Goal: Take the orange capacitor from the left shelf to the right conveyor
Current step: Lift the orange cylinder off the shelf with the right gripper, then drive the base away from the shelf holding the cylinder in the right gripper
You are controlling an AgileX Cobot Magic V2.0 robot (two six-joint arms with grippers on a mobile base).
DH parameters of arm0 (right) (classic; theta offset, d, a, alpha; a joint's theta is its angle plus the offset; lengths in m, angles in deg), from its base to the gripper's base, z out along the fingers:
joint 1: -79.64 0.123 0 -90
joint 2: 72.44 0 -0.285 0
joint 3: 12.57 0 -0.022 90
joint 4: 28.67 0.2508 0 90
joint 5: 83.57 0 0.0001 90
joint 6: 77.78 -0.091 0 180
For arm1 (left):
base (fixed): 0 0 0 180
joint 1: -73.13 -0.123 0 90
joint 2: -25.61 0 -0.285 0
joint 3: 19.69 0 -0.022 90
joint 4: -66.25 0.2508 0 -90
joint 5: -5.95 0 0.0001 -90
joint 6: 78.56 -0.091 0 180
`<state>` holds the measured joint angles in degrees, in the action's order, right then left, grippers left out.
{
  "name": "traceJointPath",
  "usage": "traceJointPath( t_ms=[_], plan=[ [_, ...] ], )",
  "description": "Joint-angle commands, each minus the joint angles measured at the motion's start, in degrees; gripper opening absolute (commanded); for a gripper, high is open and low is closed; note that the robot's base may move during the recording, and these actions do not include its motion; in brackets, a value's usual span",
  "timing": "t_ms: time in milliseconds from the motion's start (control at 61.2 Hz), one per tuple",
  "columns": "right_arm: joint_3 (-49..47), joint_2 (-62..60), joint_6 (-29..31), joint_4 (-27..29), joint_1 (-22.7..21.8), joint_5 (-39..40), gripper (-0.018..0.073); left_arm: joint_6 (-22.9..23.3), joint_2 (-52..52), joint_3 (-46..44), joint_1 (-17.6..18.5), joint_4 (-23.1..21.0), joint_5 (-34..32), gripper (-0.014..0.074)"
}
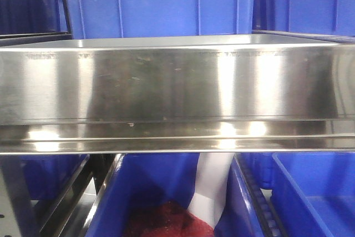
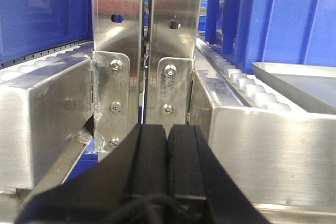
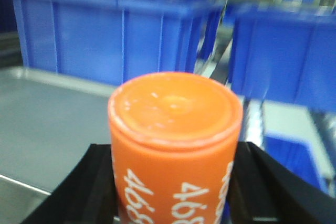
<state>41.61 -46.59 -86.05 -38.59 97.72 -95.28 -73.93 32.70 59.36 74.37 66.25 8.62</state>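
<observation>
In the right wrist view the orange capacitor (image 3: 174,109) fills the middle, its round top toward the camera and white "4680" print on its side. My right gripper (image 3: 176,153) is shut on it, with a black finger (image 3: 92,182) pressed to each flank. The capacitor hangs above a flat grey metal surface (image 3: 47,124). The left shelf (image 1: 177,81) spans the front view as a wide brushed-steel band with a tall reflective lip. My left gripper (image 2: 168,129) is shut with nothing between its pads (image 2: 152,156), facing two steel uprights (image 2: 118,40). The right conveyor is out of view.
Blue crates (image 1: 161,1) stand behind the shelf and more blue bins (image 1: 313,192) sit below it. Blue crates (image 3: 121,38) also back the grey surface. Beside the left gripper are roller tracks (image 2: 247,82), a steel side wall (image 2: 262,150) and a blue crate (image 2: 273,17).
</observation>
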Motion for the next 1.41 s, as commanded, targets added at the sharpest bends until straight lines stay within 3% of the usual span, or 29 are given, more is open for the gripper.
traceJointPath(
  t_ms=[0,1390],
  plan=[
    [0.0,-3.6,0.1,-1.6,-0.4,4.9,0.0162,0.0,-1.1,-0.3,0.3,0.0,-5.0,-0.0105],
    [1.7,-7.4,0.1,-1.6,-0.4,5.0,0.0162,0.0,-1.1,-0.3,0.3,0.0,-5.0,-0.0105]
  ],
)
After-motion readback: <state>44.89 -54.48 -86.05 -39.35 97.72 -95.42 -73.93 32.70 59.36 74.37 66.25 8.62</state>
